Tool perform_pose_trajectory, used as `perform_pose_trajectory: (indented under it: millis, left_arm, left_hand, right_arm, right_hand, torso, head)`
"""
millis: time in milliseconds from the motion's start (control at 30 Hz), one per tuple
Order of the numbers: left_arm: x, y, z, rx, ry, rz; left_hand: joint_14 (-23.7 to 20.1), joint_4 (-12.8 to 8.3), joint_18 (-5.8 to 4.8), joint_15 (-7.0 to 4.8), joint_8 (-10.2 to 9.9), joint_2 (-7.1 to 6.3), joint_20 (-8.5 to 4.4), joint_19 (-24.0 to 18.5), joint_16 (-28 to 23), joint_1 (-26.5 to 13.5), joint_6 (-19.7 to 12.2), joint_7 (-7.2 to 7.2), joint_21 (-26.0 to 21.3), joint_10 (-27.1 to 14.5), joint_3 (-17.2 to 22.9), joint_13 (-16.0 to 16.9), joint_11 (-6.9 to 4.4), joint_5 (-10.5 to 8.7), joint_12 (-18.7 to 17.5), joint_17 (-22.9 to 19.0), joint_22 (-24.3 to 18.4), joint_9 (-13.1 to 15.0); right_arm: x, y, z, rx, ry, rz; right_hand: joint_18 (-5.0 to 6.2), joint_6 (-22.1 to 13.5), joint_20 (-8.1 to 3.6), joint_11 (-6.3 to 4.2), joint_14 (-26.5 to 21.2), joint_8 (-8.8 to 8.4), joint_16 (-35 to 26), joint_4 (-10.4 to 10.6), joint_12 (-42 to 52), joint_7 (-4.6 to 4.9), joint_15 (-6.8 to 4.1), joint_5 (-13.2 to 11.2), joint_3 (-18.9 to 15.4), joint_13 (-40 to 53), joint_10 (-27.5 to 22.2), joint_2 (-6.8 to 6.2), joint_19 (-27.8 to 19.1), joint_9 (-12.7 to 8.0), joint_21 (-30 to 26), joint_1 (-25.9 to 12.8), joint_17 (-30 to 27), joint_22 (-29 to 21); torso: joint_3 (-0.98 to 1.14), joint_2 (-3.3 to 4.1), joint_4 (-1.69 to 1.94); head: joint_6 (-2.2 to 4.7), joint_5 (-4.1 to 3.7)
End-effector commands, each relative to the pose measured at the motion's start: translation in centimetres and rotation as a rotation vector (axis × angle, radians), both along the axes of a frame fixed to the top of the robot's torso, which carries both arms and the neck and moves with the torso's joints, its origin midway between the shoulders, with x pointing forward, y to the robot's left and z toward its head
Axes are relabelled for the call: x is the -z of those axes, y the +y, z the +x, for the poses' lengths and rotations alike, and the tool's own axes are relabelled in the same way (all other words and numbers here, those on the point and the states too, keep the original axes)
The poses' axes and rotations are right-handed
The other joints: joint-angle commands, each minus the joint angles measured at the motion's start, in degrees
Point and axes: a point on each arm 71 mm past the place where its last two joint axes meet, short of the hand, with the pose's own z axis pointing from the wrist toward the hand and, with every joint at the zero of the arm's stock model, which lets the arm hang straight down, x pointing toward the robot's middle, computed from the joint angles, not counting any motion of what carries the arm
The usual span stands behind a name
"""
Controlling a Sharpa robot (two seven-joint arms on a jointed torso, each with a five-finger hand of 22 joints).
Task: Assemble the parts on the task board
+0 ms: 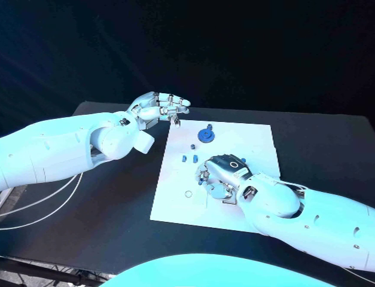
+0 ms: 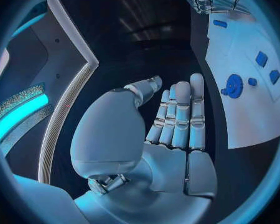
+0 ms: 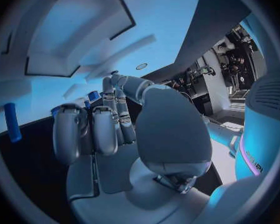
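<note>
The white rectangular task board [image 1: 239, 143] lies in the middle of the black table [image 1: 325, 143], and the assembly looks only partly done: a round blue gear-like part [image 1: 206, 135] sits near the board's far edge, a small dark blue peg [image 1: 193, 146] stands just beside it, and two small blue block parts [image 1: 188, 159] lie loose toward the board's left edge, so several pieces seem left to place. The silver right hand [image 1: 222, 175] hovers over the middle of the board, fingers curled above its surface; whether they pinch a piece I cannot tell. The silver left hand [image 1: 161, 109] hovers above the board's far left corner, fingers straight and close together, holding nothing, apart from every part.
</note>
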Motion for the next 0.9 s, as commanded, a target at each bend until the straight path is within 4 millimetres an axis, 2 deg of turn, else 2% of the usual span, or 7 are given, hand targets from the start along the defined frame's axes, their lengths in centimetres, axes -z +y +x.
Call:
perform_pose_trajectory:
  millis: [33, 400, 500, 567, 733, 833, 900]
  left_arm:
    - [-0.1, -0.2, 0.0, 0.018, -0.003, -0.007]
    - [-0.1, -0.2, 0.0, 0.018, -0.002, -0.007]
    - [-0.1, -0.2, -0.1, 0.02, -0.003, -0.008]
    - [-0.1, -0.2, -0.1, 0.022, -0.002, -0.008]
    - [-0.1, -0.1, -0.1, 0.022, -0.001, -0.008]
    - [-0.1, -0.1, -0.1, 0.021, -0.001, -0.007]
    - [-0.1, -0.1, -0.1, 0.021, -0.001, -0.007]
  left_hand:
    - [-0.2, 0.1, 0.38, 0.38, -0.2, 0.22, 0.22, 0.2, -0.3, 0.2, -0.3, 0.12, -0.2, -0.3, -0.3, 0.0, -0.04, 0.19, -0.2, -0.1, -0.1, -0.1]
    - [-0.3, 0.1, 0.4, 0.41, -0.1, 0.27, 0.28, 0.3, -0.3, 0.3, -0.4, 0.15, -0.4, -0.5, -0.5, 0.0, -0.01, 0.16, 0.0, -0.1, -0.2, -0.1]
    - [-0.3, 0.1, 0.4, 0.41, -0.1, 0.27, 0.28, 0.3, -0.3, 0.3, -0.4, 0.15, -0.4, -0.5, -0.5, 0.0, -0.01, 0.16, 0.0, -0.1, -0.2, -0.1]
    - [-0.3, 0.1, 0.4, 0.41, -0.1, 0.28, 0.28, 0.3, -0.3, 0.3, -0.4, 0.15, -0.4, -0.5, -0.5, 0.0, -0.01, 0.16, 0.0, -0.1, -0.2, -0.1]
    - [-0.3, 0.1, 0.4, 0.42, -0.1, 0.25, 0.28, 0.3, -0.3, 0.3, -0.4, 0.15, -0.4, -0.5, -0.5, 0.0, 0.0, 0.15, 0.0, -0.1, -0.2, -0.1]
    - [-0.3, 0.1, 0.4, 0.42, -0.1, 0.25, 0.28, 0.3, -0.3, 0.3, -0.4, 0.15, -0.4, -0.5, -0.5, 0.0, 0.0, 0.15, 0.0, -0.1, -0.2, -0.1]
    - [-0.3, 0.1, 0.4, 0.42, -0.1, 0.25, 0.28, 0.3, -0.3, 0.3, -0.4, 0.15, -0.4, -0.5, -0.5, 0.0, 0.0, 0.15, 0.0, -0.1, -0.2, -0.1]
  right_arm:
    - [0.2, 0.1, -0.1, -0.011, -0.003, -0.025]
    - [0.9, 0.8, -0.5, -0.062, 0.055, -0.092]
    - [1.2, 0.9, -0.5, -0.069, 0.077, -0.111]
    - [1.3, 0.8, -0.5, -0.068, 0.085, -0.117]
    - [1.4, 0.5, -0.3, -0.055, 0.086, -0.114]
    - [1.3, 0.4, -0.2, -0.044, 0.079, -0.103]
    - [1.2, 0.3, -0.2, -0.034, 0.073, -0.092]
  right_hand:
    - [-0.98, 0.2, -0.24, -1.38, 2.3, 0.18, -0.1, -0.3, 0.0, 0.07, -0.29, 0.2, 0.1, 0.0, 1.8, 0.39, 0.8, 0.1, -0.1, 0.0, -0.1, 11.1]
    - [-0.88, 0.1, -0.16, -1.29, 2.2, 0.08, -0.2, -0.2, -0.3, 0.2, -0.17, -0.2, -0.2, 0.0, 1.7, 0.37, 0.6, 0.2, -0.6, -0.7, -0.3, 10.9]
    - [-0.69, -0.3, 0.11, -1.28, 2.2, -0.06, -0.4, 1.1, -1.4, -0.06, -0.01, -3.9, -2.1, -0.1, 1.3, 0.57, 0.1, 0.5, -1.6, -2.9, -0.7, 10.7]
    - [-0.63, -1.2, 0.22, -1.14, 2.2, -0.67, -0.4, 2.5, -2.1, -0.13, 0.08, -7.1, -3.6, -0.2, 1.1, -0.17, 0.0, 0.3, -2.0, -4.8, -0.7, 10.6]
    - [-0.55, -1.8, 0.29, -0.92, 2.1, -1.17, -0.5, 2.9, -2.7, 0.11, 0.19, -7.1, -4.2, -0.3, 0.7, -0.77, -0.2, 0.2, -2.5, -5.3, -1.0, 10.4]
    - [-0.29, -4.2, 0.79, 0.13, 1.9, -2.76, -0.9, 3.3, -4.3, 1.13, 1.04, -7.1, -4.6, -0.9, -2.1, -1.72, -0.9, -0.5, -4.2, -5.5, -1.7, 9.9]
    - [-0.16, -4.8, 1.07, 0.47, 1.8, -3.26, -1.1, 3.4, -4.7, 1.33, 1.31, -7.0, -4.7, -1.1, -3.0, -2.07, -1.2, -0.7, -4.9, -5.4, -2.0, 9.7]
  torso:
    - [0.02, 0.0, 0.01]
    - [0.03, 0.04, 0.0]
    - [0.0, -0.03, -0.03]
    - [-0.02, -0.02, -0.02]
    - [0.0, -0.02, -0.01]
    - [-0.01, -0.03, -0.03]
    - [-0.01, -0.03, -0.03]
  head:
    - [-0.01, 0.0]
    - [-0.1, 0.08]
    - [-0.23, 0.16]
    - [-0.35, 0.2]
    - [-0.35, 0.26]
    - [-0.29, 0.24]
    - [-0.29, 0.24]
